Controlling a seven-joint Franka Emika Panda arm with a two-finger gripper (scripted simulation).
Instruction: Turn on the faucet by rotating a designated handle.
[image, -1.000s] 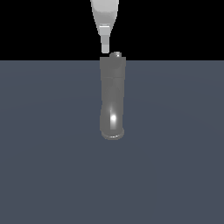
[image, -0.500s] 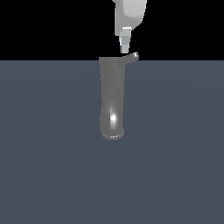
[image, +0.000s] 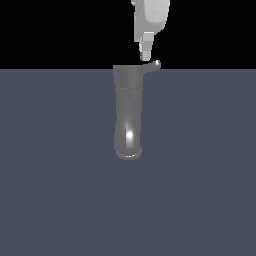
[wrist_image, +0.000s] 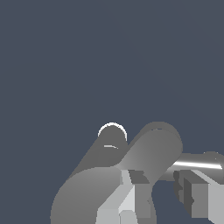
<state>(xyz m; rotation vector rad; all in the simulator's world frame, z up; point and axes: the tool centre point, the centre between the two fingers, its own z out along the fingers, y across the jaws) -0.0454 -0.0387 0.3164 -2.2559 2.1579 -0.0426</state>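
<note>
At the middle of the exterior view we see the faucet (image: 128, 112) standing on the dark grey floor (image: 50, 175), its handle (image: 153, 66) jutting toward the exterior view's right from the wide top. Just above the handle our gripper (image: 145, 54) hangs, fingers (wrist_image: 199, 199) spread apart, holding nothing.

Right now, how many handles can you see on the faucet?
1. A single handle juts from the faucet's wide end toward the exterior view's right, just below the end effector. Another behind the body could be hidden.
</note>
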